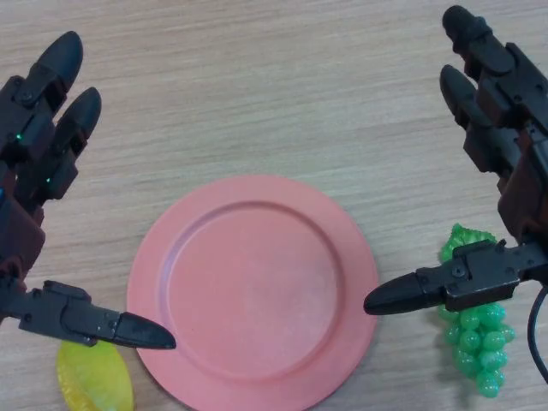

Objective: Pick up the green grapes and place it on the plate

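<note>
A bunch of green grapes [476,339] lies on the wooden table at the lower right, just right of the pink plate [253,287]. The plate is bare. My right hand [505,163] hovers over the grapes with its fingers straight; its thumb [428,291] points left across the top of the bunch and hides part of it. My left hand [38,163] stands open at the left edge of the view, its thumb [103,324] reaching toward the plate's lower left rim.
A yellow lemon [92,377] lies at the bottom left, below my left thumb and close to the plate's rim. The wooden table [274,86] stretches beyond the plate.
</note>
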### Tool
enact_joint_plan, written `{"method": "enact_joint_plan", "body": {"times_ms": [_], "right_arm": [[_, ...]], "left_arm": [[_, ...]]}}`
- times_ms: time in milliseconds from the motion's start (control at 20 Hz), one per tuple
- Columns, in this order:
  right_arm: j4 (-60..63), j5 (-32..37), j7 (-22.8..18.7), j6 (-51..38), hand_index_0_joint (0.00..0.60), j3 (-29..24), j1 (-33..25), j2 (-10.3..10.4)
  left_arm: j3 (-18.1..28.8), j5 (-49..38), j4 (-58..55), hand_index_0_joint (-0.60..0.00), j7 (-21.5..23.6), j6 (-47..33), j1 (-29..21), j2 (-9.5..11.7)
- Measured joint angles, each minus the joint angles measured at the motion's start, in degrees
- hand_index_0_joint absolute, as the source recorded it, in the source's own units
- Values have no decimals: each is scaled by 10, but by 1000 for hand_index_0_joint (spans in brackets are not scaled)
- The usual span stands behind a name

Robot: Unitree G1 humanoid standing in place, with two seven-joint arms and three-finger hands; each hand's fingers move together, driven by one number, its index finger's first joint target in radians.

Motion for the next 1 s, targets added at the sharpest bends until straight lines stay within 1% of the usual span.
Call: {"method": "enact_joint_plan", "body": {"times_ms": [100, 300, 450, 550, 800, 850, 900, 1000], "right_arm": [[0, -14, 9, 0, 0, -6, 0, 4], [0, -16, 22, 0, 0, -10, 4, 12], [3, -16, 22, -3, 0, -10, 28, 12], [31, -54, 32, -50, 0, -10, 66, 12], [105, -144, 33, -62, 0, -8, 171, 15], [129, -154, 33, -84, 0, -7, 183, 15], [170, -158, 32, -128, 0, -6, 193, 15], [249, -202, 24, -231, 0, -9, 193, 15]], "left_arm": [[0, 2, 20, 0, -2, -16, 1, 0], [-1, 26, 25, 0, -2, -23, 3, -1], [-1, 27, 27, 0, -2, -31, 8, -6], [-1, 49, 45, 0, -8, -84, 16, -10], [-1, 61, 74, 0, -10, -92, 30, -16], [-1, 64, 74, 0, -10, -93, 31, -17], [-2, 69, 74, 0, -10, -94, 33, -18], [-3, 70, 74, 0, -11, -95, 38, -22]]}}
